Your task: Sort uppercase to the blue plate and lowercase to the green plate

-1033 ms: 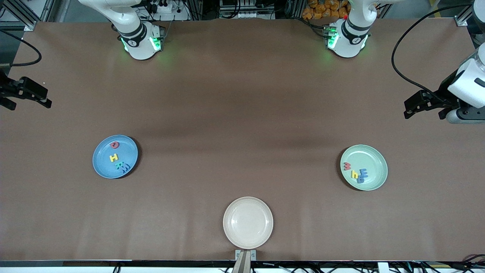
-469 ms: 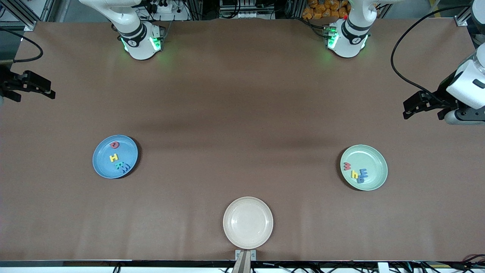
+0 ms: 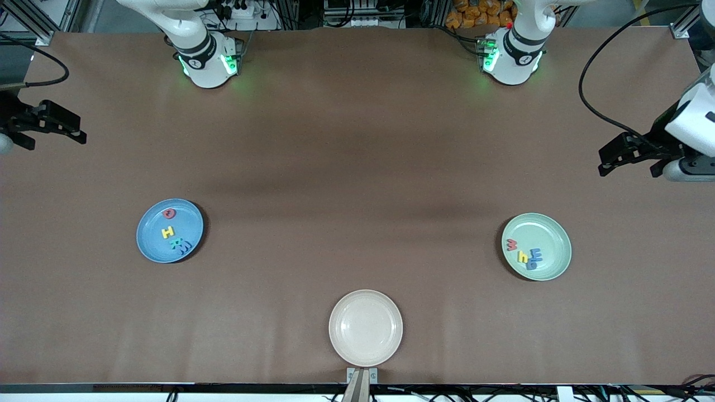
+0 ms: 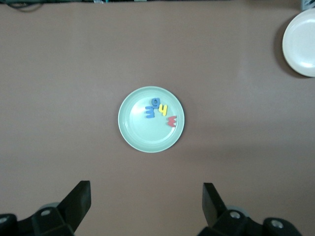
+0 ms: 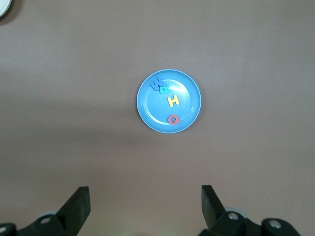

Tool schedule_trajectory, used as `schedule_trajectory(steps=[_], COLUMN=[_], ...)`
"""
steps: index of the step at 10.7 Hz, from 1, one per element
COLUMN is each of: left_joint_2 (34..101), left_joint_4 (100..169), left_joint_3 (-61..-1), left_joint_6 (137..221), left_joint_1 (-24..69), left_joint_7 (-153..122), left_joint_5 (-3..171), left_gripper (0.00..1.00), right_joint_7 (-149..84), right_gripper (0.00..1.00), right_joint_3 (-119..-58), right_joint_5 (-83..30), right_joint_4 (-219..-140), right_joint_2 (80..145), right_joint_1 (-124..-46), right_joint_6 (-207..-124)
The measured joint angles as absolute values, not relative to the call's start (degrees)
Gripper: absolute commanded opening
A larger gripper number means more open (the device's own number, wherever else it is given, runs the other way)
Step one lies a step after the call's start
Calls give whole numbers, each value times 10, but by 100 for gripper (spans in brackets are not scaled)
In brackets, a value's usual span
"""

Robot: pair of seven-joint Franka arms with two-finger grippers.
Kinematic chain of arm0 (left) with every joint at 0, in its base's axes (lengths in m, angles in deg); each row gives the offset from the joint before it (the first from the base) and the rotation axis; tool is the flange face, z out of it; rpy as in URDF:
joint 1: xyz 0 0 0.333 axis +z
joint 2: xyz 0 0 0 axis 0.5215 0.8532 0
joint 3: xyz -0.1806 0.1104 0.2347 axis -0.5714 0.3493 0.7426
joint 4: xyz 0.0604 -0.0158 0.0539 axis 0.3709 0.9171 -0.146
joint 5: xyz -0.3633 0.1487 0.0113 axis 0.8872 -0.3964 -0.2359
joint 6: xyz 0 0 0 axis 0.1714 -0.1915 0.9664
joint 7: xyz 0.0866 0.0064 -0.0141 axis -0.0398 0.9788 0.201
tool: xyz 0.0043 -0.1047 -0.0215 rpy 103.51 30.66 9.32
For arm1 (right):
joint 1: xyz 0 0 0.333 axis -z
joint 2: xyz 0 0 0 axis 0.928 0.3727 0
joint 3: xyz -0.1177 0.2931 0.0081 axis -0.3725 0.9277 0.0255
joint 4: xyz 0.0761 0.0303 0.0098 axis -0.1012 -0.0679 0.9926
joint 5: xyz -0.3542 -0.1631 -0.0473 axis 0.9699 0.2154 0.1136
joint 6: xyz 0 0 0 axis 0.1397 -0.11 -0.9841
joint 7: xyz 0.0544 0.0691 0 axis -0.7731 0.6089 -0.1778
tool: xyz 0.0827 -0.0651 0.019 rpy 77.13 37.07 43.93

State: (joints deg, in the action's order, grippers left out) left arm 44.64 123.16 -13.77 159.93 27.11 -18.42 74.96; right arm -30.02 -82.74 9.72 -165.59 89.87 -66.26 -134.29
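On my front view both arms run off the frame: the right gripper (image 3: 61,127) pokes in at the upper left edge with its wrist and most of its arm cut away, and the left gripper (image 3: 620,155) enters at the upper right with its white housing clipped by the border. The arm bases at the top lose their upper links to the edge. In the left wrist view the cream plate (image 4: 301,44) is sliced off at the upper right corner. The right wrist view shows only a sliver of it (image 5: 4,7) at the upper left corner. On the blue plate (image 3: 151,245) the teal and blue letters (image 3: 181,244) overlap, so I cannot read their shapes.
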Motion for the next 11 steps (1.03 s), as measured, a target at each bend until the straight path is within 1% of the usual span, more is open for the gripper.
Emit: schedule_trajectory(steps=[5, 8, 11], left_joint_2=[446, 446, 446], left_joint_4=[1198, 1197, 1196], left_joint_3=[-140, -139, -142], left_joint_6=[1544, 1538, 1504], left_joint_1=[267, 268, 267], left_joint_7=[-184, -184, -184], left_joint_5=[750, 750, 750], left_gripper=[100, 100, 100], right_joint_7=[-300, -300, -300], right_gripper=[100, 100, 100], right_joint_3=[-828, -829, -829], right_joint_5=[97, 97, 97], right_joint_4=[-1654, -1654, -1654], right_joint_2=[899, 899, 899], right_joint_1=[-663, -662, -662], right_joint_6=[-1352, -1352, -1354])
